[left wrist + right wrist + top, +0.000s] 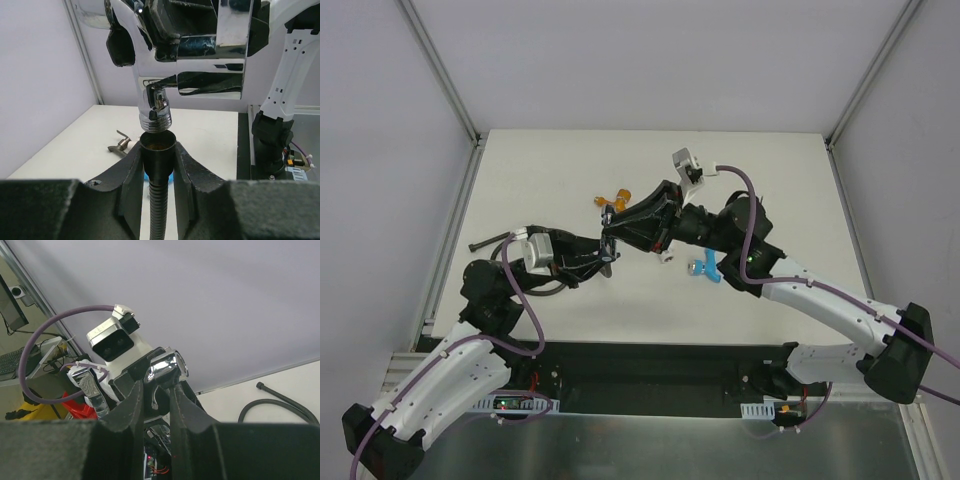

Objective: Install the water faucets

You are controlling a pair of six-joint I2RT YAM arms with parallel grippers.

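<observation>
My left gripper point(158, 150) is shut on the black end socket of the long dark hose point(158, 205), with the socket's opening facing up. My right gripper point(156, 377) is shut on the shiny chrome faucet point(169, 366). In the left wrist view the chrome faucet's point(155, 107) threaded end hangs just above the socket, nearly in line and not inside it. Both grippers meet mid-table in the top view, left point(603, 257) and right point(620, 226). The orange-brass faucet point(613, 200), the blue faucet point(705, 268) and the dark grey-brown faucet point(119, 146) lie on the table.
A small white elbow fitting point(667, 256) lies under the right arm near the blue faucet. The hose loops left across the table to its far end point(475, 243) and shows in the right wrist view point(280, 407). Frame posts and white walls border the table.
</observation>
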